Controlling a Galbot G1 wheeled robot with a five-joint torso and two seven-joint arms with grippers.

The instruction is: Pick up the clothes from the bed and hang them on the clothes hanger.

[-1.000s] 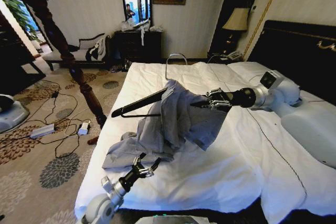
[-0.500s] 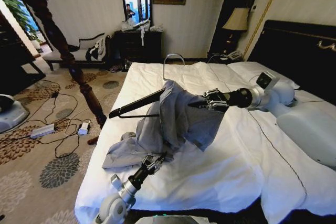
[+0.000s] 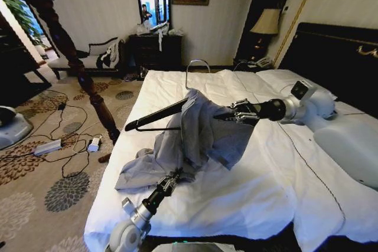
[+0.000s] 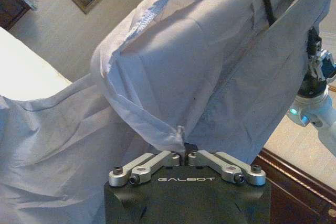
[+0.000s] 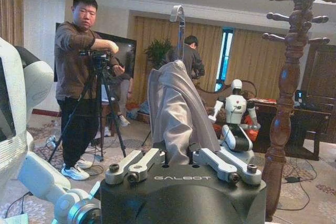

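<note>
Shirt: light grey-blue thin long-sleeved shirt [image 3: 198, 131], centre of frame, draped over slim dark hanger [image 3: 155, 116] with curved silver hook, lower folds pooled on white duvet of bed [image 3: 248, 193].
Right hand [image 3: 227, 114]: centre right, pinching shirt-covered hanger end, holding it above bed.
Left hand [image 3: 170, 179]: lower centre, pressed together on shirt's lower edge.
</note>
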